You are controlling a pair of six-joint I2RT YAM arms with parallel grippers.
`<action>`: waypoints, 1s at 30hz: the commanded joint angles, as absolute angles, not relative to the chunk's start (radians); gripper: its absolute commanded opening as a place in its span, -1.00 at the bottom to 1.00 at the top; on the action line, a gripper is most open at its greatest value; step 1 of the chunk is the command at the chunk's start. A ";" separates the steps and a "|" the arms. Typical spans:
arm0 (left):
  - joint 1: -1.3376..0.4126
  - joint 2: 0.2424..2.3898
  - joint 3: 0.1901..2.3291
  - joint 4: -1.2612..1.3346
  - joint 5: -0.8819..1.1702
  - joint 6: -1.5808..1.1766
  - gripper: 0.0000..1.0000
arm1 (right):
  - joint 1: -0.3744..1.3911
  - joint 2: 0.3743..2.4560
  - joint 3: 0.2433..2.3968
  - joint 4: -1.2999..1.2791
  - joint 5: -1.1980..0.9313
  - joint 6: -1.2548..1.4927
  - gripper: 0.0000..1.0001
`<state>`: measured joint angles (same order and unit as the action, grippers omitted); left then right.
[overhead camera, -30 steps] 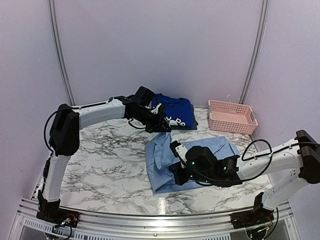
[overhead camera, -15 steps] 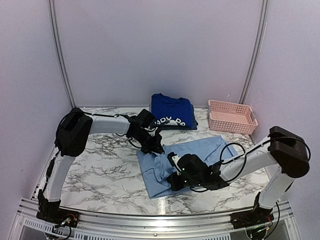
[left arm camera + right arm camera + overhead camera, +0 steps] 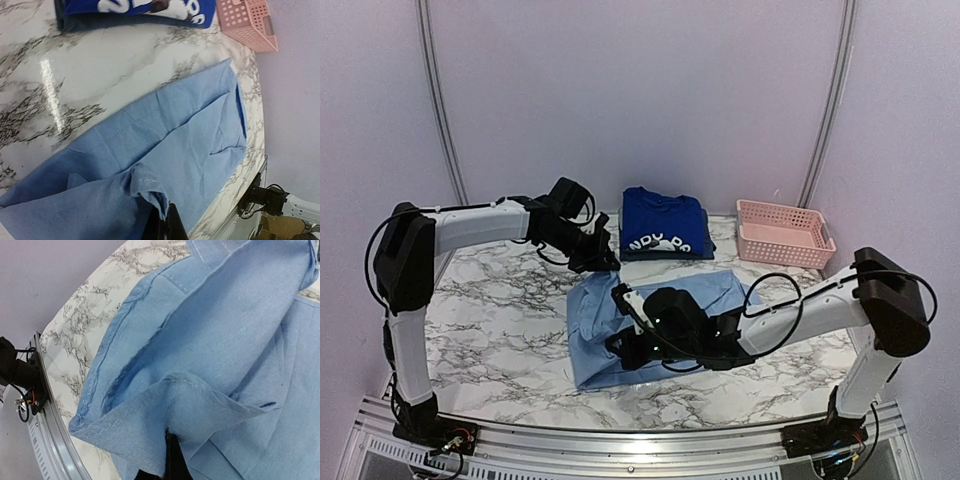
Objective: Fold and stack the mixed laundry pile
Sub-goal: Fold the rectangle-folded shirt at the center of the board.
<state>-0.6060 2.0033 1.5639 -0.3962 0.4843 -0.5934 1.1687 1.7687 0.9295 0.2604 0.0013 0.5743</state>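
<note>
I am watching the left jaws pinching shut on a raised fold of the light-blue collared shirt [image 3: 588,340], which is lying spread on the marble-patterned table [image 3: 490,320], left of and nearer to me than the pink plastic lattice basket [image 3: 785,235]. The right jaws are clamping shut on the shirt's hem on the side away from the basket, holding it raised. The folded royal-blue T-shirt with white lettering [image 3: 663,222] is sitting just left of the basket.

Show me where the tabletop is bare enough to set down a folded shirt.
Widest bare marble: the left side of the table, between the left arm and the light-blue shirt. A narrower strip runs along the near rail, front left. Crowded: the centre, where left pincer and right pincer pinch that shirt, and the back, with royal-blue T-shirt and pink basket.
</note>
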 commanded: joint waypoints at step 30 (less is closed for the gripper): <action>-0.738 2.509 2.053 -0.180 0.572 -0.770 -1.00 | 1.009 1.311 0.184 0.613 0.231 1.021 -1.00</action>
